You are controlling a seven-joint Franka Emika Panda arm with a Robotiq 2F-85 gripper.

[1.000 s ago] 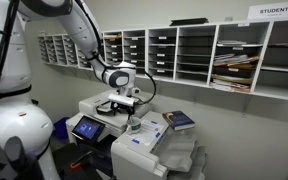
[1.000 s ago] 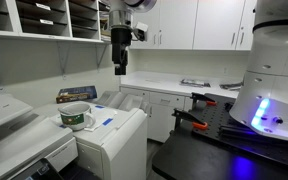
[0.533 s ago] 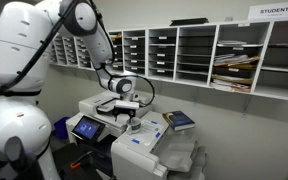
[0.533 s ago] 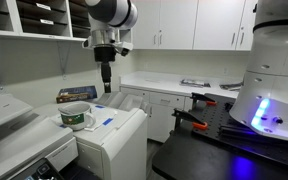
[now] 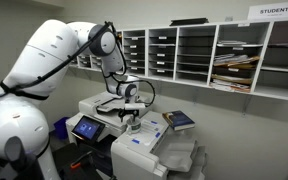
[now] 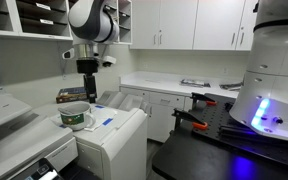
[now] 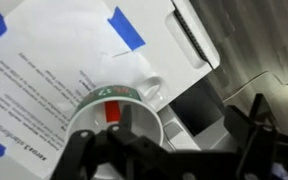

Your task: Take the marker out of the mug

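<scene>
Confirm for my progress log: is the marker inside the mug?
Yes, the wrist view shows the red marker inside the mug.

All 3 pictures are coarse and low in detail. Soft, even ceiling light fills the room in both exterior views. The glossy white robot arm shell [image 5: 54, 60] shines, while the white-framed pigeonhole shelves [image 5: 184, 55] stay dark inside. A blue-violet glow spills from the white rounded machine body [image 6: 262, 110] onto the dark tabletop [image 6: 199, 160]. In the wrist view the white printer lid [image 7: 54, 40] is nearly washed out. The small pale mug [image 7: 114, 105] looks soft, and the black gripper [image 7: 169, 155] is a blurred silhouette.
</scene>
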